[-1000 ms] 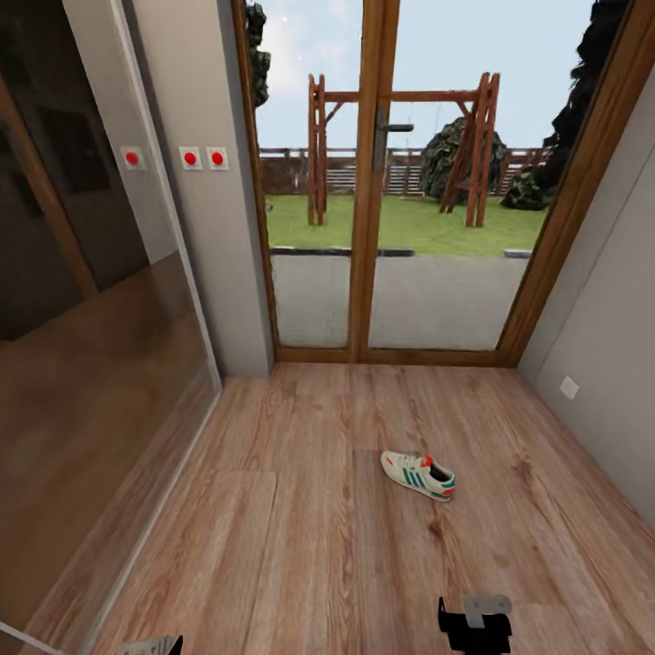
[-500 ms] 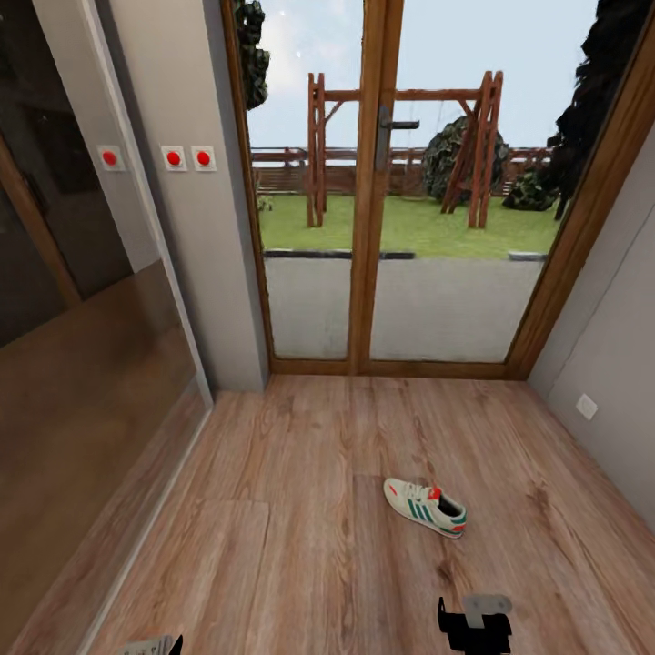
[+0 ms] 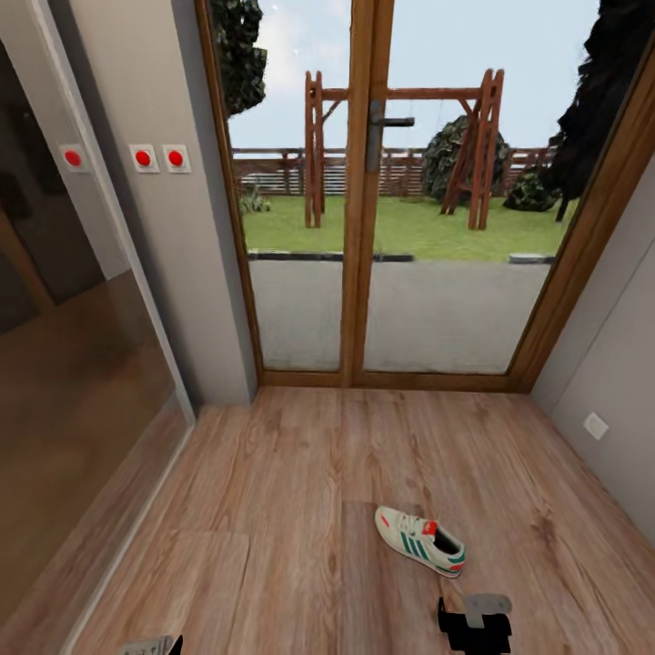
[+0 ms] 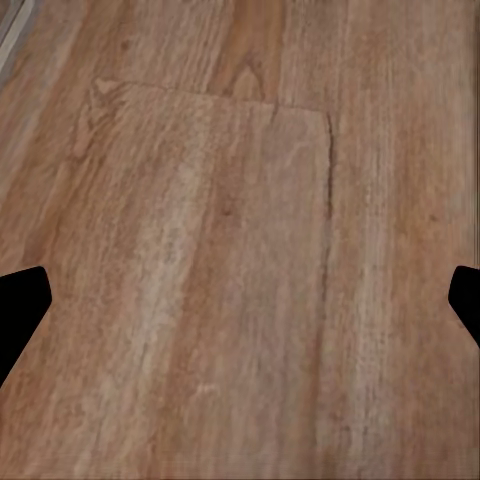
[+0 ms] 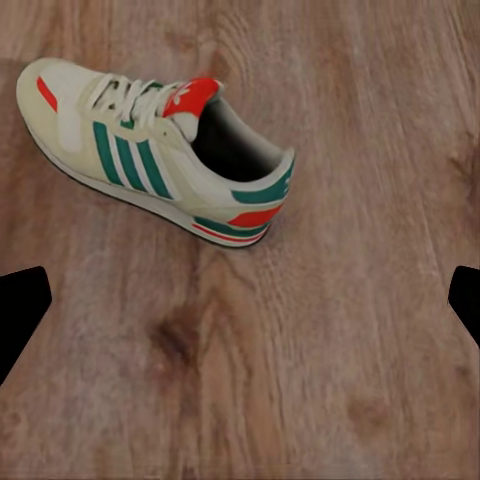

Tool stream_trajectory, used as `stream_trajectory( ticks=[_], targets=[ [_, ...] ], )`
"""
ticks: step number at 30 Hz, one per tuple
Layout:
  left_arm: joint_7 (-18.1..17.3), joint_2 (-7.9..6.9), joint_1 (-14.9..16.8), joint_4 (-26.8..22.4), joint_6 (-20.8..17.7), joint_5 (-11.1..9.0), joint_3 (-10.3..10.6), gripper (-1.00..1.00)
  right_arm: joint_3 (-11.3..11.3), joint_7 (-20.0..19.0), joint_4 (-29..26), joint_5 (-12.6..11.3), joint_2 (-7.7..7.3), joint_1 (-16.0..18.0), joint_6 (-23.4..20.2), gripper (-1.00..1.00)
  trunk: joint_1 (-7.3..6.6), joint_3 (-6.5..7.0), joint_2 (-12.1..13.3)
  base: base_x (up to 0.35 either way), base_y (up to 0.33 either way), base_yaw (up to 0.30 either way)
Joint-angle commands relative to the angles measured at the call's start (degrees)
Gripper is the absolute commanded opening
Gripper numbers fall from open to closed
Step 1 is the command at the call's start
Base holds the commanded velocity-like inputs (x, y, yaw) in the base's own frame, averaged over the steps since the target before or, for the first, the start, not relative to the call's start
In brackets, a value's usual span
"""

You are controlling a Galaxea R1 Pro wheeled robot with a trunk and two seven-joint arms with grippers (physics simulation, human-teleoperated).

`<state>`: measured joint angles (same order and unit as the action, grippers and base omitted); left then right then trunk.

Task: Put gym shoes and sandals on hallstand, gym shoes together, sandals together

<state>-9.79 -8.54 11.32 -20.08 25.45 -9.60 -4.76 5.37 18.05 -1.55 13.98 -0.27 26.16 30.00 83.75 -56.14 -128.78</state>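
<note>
One white gym shoe (image 3: 420, 541) with teal stripes and a red tongue lies on its sole on the wood-plank corridor floor (image 3: 273, 509), toe pointing away to the left. My right gripper (image 3: 473, 626) hangs just in front of it, near the lower edge of the head view. Seen from the right wrist, the shoe (image 5: 160, 150) lies ahead of the open right gripper (image 5: 240, 305), apart from both black fingertips (image 5: 20, 305). My left gripper (image 4: 240, 305) is open over bare floor (image 4: 230, 200). The other gym shoe, the sandals and the hallstand are out of view.
A wood-framed glass double door (image 3: 364, 227) closes the corridor ahead. A grey wall with red buttons (image 3: 159, 156) and a dark glossy panel (image 3: 73, 409) run along the left. On the right is a grey wall with a socket (image 3: 596, 425).
The whole picture has shifted as the camera moved forward toward the door. The gym shoe now sits lower in the head view, closer to my right gripper. Both grippers hold their pose.
</note>
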Motion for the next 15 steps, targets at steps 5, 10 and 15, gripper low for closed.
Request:
stream_trajectory(
  ticks=[5,10,15],
  targets=[
    [-0.6,0.01,0.0,0.0,0.0,-0.5,-0.2,1.00,0.4,0.2,0.1,0.6,0.01,0.0,0.1,1.00,0.02,-0.05,0.0,0.276,-0.162,0.000],
    [-0.6,0.01,0.0,0.0,0.0,-0.5,-0.2,1.00,0.4,0.2,0.1,0.6,0.01,0.0,0.1,1.00,0.02,-0.05,0.0,0.243,-0.180,0.000],
    [-0.6,0.01,0.0,0.0,0.0,-0.5,-0.2,1.00,0.4,0.2,0.1,0.6,0.01,0.0,0.1,1.00,0.02,-0.05,0.0,0.205,-0.206,0.000]
  ],
)
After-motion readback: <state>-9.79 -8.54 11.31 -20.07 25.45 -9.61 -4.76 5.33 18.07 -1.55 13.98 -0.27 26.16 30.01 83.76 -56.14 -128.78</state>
